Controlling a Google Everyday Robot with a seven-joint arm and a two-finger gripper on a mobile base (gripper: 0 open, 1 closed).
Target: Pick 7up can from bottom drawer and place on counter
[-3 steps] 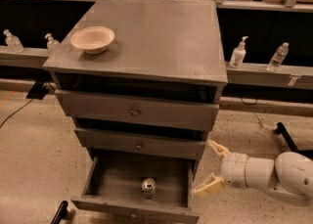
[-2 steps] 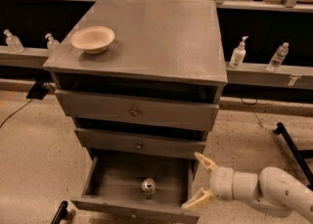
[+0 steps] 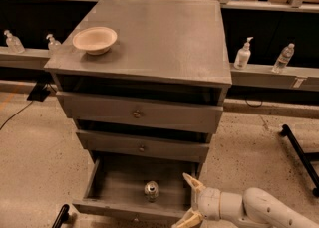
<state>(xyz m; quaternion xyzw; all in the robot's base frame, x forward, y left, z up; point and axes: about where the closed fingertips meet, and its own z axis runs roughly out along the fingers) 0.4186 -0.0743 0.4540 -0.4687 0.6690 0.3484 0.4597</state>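
The 7up can point(image 3: 151, 190) stands upright in the open bottom drawer point(image 3: 107, 204), near its front wall, silver top showing. My gripper point(image 3: 188, 201) is at the lower right, just right of the can, over the drawer's right front corner, with its two cream fingers point(image 3: 193, 182) spread open and empty. The white arm runs off to the lower right. The grey counter point(image 3: 164, 33) tops the cabinet above the two closed upper drawers.
A cream bowl point(image 3: 94, 39) sits on the counter's left side. Clear bottles point(image 3: 242, 54) stand on ledges behind the cabinet on both sides. A black bar point(image 3: 299, 155) lies on the floor at right, another point(image 3: 61, 215) at lower left.
My gripper has moved left and down from beside the drawer's right edge to its right front corner, closer to the can. The can and drawer have not moved.
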